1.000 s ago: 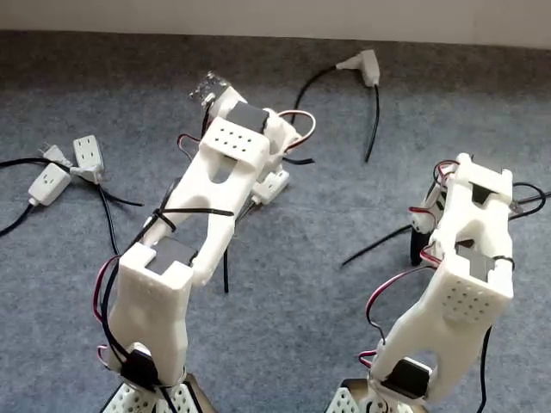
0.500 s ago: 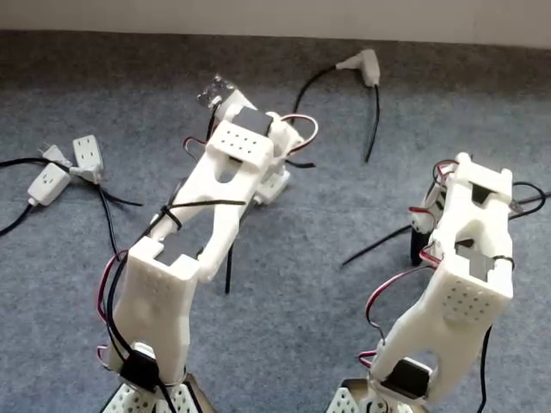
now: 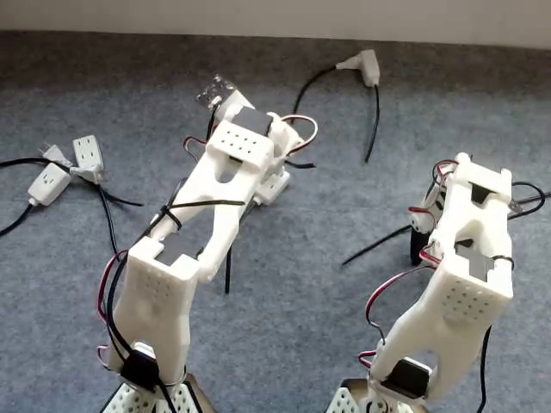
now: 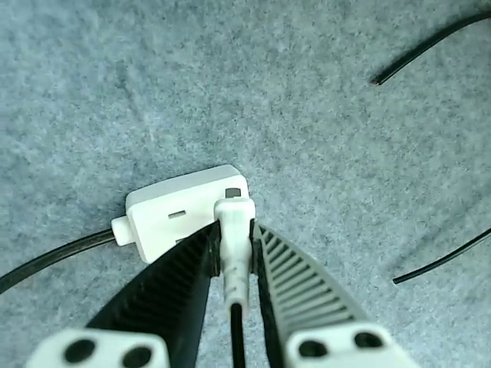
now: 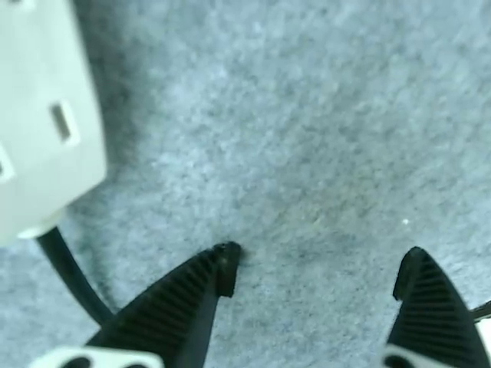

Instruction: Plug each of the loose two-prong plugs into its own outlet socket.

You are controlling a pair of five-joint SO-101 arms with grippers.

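1. left gripper point(image 4: 234, 257): ribbed black jaws pinched narrow around a slim white plug point(image 4: 234, 234) of smooth plastic, rounded at the head, with a thin black cord point(image 4: 236, 337) running back between the jaws.
2. head of the plug touching the face of a white socket block point(image 4: 180, 211), boxy with softened corners and small dark slots; prongs hidden, so cannot tell whether seated. thick black cable point(image 4: 54, 261) leaving one short end of the block.
3. in the high view, the same socket block point(image 3: 274, 185) peeking out from under the left arm point(image 3: 228, 176), just left of frame centre; white printed shell dotted with a grid of small holes, with red and black wires looped along it.
4. right gripper point(image 5: 318, 268): ribbed black jaws spread wide, holding nothing, over bare grey carpet point(image 5: 307, 115), short-piled and speckled.
5. close beside one jaw, a second socket block point(image 5: 42, 115), glossy white with flat sides and a narrow slot, with a stout black lead point(image 5: 69, 280) at its end.
6. right arm point(image 3: 469, 249) folded up at lower right of the high view.
7. farther out, an angled white plug point(image 3: 362, 64) at top centre-right with a curving black cord; at the left edge, mid-height, a cluster of small white blocks point(image 3: 49, 183) lying together.
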